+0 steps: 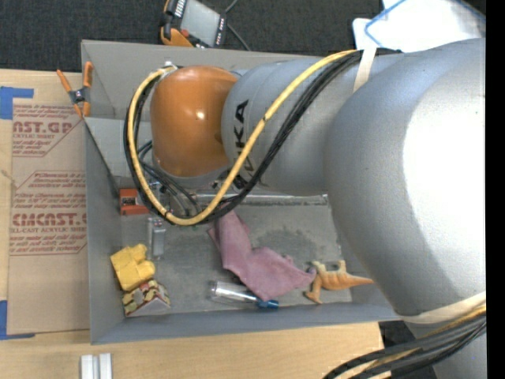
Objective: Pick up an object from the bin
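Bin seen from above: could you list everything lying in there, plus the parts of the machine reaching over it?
Bin: one, grey metal, middle of the view.
Block toy: one, yellow, near-left corner.
Patterned packet: one, red and white, just below the block toy.
Cloth: one, pink, crumpled, middle of the floor.
Tube: one, clear with a blue cap, lying below the cloth.
Dinosaur toy: one, orange, right of the cloth.
Arm: one, silver-grey, reaching in from the right.
Wrist cover: one, orange, over the bin's left half.
Cables: yellow and black, looped round the wrist.
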Tool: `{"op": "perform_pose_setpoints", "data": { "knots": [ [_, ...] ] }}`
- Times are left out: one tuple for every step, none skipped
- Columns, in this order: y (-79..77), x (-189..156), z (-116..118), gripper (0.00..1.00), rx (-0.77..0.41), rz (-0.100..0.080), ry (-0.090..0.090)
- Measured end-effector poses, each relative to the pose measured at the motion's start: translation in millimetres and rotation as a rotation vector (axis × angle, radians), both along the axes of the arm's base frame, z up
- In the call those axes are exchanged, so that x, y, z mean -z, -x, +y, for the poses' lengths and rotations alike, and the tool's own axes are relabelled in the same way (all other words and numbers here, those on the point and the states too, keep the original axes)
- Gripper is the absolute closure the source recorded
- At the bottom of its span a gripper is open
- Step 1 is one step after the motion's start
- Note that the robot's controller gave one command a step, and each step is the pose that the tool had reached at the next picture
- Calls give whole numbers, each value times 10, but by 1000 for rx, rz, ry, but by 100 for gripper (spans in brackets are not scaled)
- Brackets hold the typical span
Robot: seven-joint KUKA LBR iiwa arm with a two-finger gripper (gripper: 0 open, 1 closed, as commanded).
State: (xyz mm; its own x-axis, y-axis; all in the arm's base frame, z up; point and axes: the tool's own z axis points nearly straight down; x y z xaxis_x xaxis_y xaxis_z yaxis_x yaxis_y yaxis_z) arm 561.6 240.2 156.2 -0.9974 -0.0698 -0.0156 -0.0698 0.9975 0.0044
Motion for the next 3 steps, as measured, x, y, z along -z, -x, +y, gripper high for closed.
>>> {"op": "perform_pose_setpoints", "data": {
  "knots": [
    [356,502,92,0,-169,0,-2],
    [613,859,-7,0,-657,-12,15],
    [456,870,22,100,-527,-1,9]
  ]
}}
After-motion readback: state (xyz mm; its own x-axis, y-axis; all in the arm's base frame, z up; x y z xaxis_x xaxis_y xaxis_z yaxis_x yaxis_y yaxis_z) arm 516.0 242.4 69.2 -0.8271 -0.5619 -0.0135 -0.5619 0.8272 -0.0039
